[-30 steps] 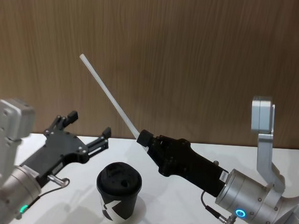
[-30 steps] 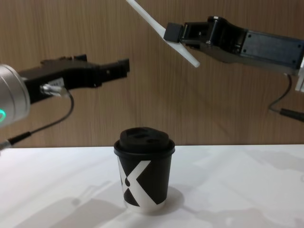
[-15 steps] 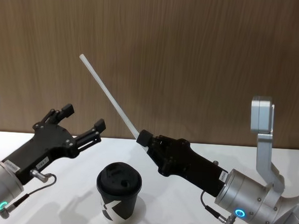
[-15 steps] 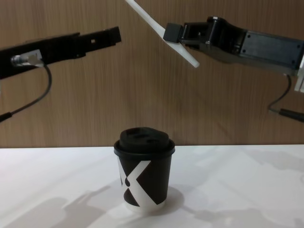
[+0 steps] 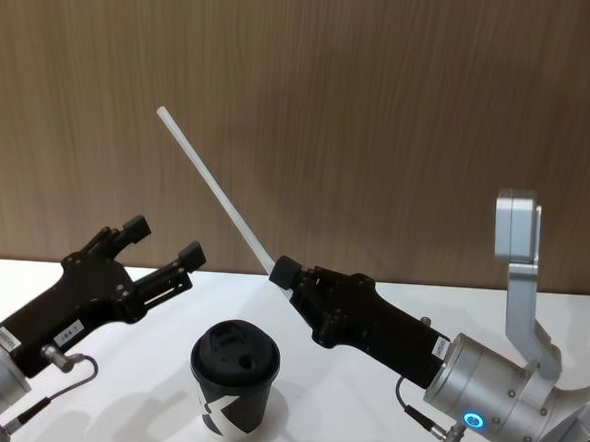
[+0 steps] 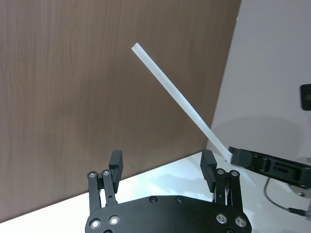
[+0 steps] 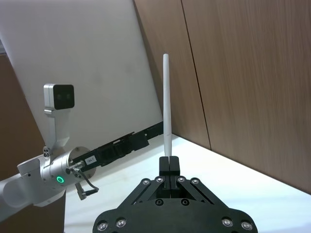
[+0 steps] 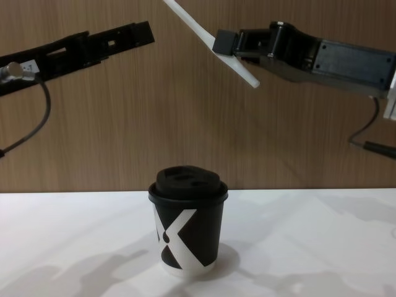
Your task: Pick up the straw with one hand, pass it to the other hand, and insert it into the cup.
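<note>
Wood-panel backdrop (image 5: 432, 109): straw (image 5: 217, 191) clamped in right gripper (image 5: 284, 272), pickup done; left gripper (image 5: 164, 241), jaws apart, nearby; handover and cup (image 5: 233, 383) insertion pending.

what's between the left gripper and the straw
Nothing. In the head view the open left gripper stops short of the straw, and the gap is air, with the wood wall behind it.

Spread left pincer (image 6: 162, 160), straw (image 6: 180, 98) beyond
</note>
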### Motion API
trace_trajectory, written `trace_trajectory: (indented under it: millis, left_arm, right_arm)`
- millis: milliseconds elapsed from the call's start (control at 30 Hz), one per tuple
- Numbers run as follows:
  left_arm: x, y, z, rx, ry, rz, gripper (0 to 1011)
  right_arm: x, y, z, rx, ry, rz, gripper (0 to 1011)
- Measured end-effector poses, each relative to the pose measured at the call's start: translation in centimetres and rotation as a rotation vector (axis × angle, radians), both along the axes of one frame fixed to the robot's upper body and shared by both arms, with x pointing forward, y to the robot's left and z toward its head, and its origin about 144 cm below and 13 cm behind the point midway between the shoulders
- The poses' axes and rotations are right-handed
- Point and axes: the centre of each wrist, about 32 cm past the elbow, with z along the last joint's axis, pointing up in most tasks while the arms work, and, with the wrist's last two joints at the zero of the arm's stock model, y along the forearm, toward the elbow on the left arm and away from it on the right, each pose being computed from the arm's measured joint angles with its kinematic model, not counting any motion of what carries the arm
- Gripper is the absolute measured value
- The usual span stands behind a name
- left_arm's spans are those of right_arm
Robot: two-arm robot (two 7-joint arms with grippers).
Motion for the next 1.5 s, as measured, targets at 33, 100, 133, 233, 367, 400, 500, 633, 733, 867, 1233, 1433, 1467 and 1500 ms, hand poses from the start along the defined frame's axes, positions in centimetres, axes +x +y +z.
trace_trajectory:
  millis: [33,100,133,233,367,400,500,633,733,867,1233,1433,1467,1500]
  left_arm:
    - [0.0,0.0,-0.1,-0.008,0.000,-0.008,1003]
    - [0.1,0.2,-0.5,-0.026,0.004,-0.026,1003]
    - [0.2,0.2,-0.6,-0.032,0.004,-0.033,1003]
    - [0.4,0.3,-1.1,-0.054,0.006,-0.058,1003]
    - [0.7,0.2,-1.8,-0.086,0.008,-0.092,1003]
    - [0.9,0.2,-2.0,-0.099,0.007,-0.105,1003]
    - [1.2,0.1,-2.4,-0.118,0.007,-0.121,1003]
    - [1.7,-0.3,-3.1,-0.152,0.007,-0.155,1003]
    - [2.1,-0.6,-3.5,-0.174,0.002,-0.175,1003]
    - [2.5,-0.9,-3.8,-0.196,-0.003,-0.196,1003]
    - [3.7,-1.9,-4.2,-0.241,-0.026,-0.238,1003]
    - [4.4,-2.5,-4.1,-0.261,-0.040,-0.256,1003]
    - [4.6,-2.6,-4.0,-0.266,-0.044,-0.260,1003]
    - [4.7,-2.7,-4.0,-0.268,-0.046,-0.262,1003]
  right_arm:
    - [0.0,0.0,0.0,0.000,0.000,0.000,6]
    - [0.0,0.0,0.0,0.000,0.000,0.000,6]
    - [0.0,0.0,0.0,0.000,0.000,0.000,5]
    - [0.0,0.0,0.0,0.000,0.000,0.000,6]
    - [0.0,0.0,0.0,0.000,0.000,0.000,6]
    - [0.0,0.0,0.0,0.000,0.000,0.000,6]
    - [0.0,0.0,0.0,0.000,0.000,0.000,6]
    - [0.0,0.0,0.0,0.000,0.000,0.000,6]
    - [0.0,0.0,0.0,0.000,0.000,0.000,6]
    - [0.0,0.0,0.0,0.000,0.000,0.000,6]
    - [0.0,0.0,0.0,0.000,0.000,0.000,6]
    - [0.0,0.0,0.0,0.000,0.000,0.000,6]
    - [0.0,0.0,0.0,0.000,0.000,0.000,6]
    - [0.0,0.0,0.0,0.000,0.000,0.000,6]
